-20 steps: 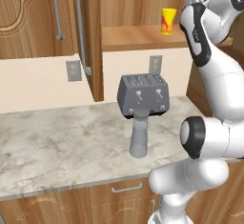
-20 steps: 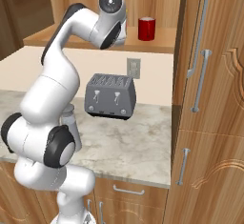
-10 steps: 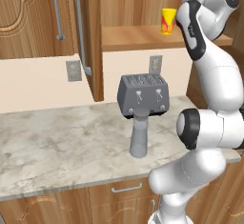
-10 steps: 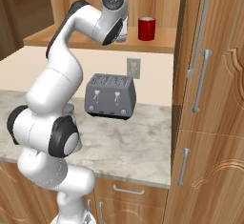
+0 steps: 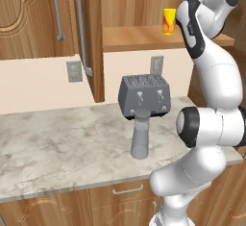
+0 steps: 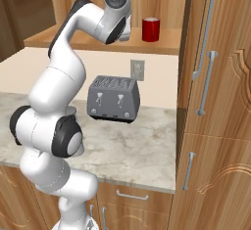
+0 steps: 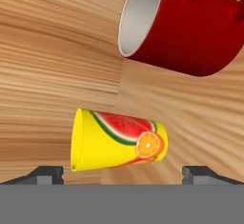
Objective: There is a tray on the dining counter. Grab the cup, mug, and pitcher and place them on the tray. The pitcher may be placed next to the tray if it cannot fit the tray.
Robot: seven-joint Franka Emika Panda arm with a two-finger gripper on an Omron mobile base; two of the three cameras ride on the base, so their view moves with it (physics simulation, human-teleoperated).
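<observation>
— What are you seeing of the cup (image 7: pixel 119 142)?

— I'm looking at a small yellow tumbler, no handle, with a watermelon slice and an orange printed on its side. It's standing on the wooden shelf (image 5: pixel 144 37) above the worktop (image 5: pixel 57 143), and the red mug (image 7: pixel 186 27) is sitting near it on the same shelf.

— And the arm?

— I'm seeing it reaching up high, elbow bent, hand level with the shelf and pointing at the cup. The fingers (image 7: pixel 45 173) are standing wide apart, released, with the cup between them in the hand view; I can't tell whether they're touching it.

— Counts?

— One cup, one mug, one grey pitcher (image 5: pixel 141 133) standing on the worktop just in front of one toaster (image 5: pixel 144 95).
</observation>
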